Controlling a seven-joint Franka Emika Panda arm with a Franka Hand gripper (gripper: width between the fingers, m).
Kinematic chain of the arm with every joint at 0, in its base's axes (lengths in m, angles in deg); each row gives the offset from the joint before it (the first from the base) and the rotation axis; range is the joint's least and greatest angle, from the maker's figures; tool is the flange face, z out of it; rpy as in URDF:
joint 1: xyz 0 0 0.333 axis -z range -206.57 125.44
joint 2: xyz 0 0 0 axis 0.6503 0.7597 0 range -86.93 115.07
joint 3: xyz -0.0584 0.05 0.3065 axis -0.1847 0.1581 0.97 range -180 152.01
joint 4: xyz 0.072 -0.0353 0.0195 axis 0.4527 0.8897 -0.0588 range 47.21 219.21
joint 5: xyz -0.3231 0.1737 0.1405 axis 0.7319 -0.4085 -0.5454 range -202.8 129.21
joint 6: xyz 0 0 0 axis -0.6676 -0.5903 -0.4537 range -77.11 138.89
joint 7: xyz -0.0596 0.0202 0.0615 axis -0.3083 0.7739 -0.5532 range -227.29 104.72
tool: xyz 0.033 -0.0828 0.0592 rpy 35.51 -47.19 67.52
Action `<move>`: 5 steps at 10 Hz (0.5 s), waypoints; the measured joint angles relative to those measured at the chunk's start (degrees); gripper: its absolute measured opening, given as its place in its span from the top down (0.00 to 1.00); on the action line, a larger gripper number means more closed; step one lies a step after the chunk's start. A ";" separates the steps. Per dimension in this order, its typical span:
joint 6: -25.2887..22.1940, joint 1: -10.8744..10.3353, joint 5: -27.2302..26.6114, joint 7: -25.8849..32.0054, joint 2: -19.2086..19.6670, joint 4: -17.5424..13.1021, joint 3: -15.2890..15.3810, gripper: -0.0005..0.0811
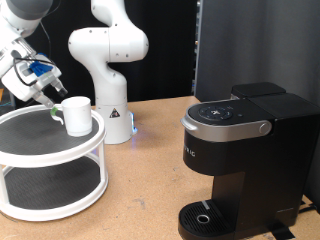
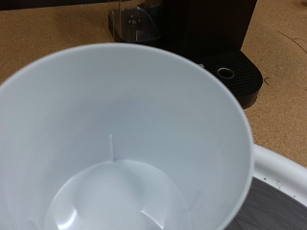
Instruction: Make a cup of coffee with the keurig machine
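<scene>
White cylindrical plastic-looking cup (image 1: 77, 113), probably light, rigid and slick, stands on the round white two-tier stand (image 1: 40, 157); gripper (image 1: 52, 105) at its rim, jaw opening unclear.

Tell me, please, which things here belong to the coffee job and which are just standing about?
Job: cup on the round stand's top tier, gripper right at it; keurig, lid down.

Bystanders: white two-tier stand; second white robot arm; wooden table.
</scene>
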State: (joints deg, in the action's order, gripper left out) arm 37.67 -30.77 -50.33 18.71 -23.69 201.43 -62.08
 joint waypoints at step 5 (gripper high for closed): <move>1.37 -0.28 0.56 4.79 2.80 0.86 -1.71 0.02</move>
State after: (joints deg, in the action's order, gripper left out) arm 39.04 -31.04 -49.77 23.50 -20.89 202.29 -63.79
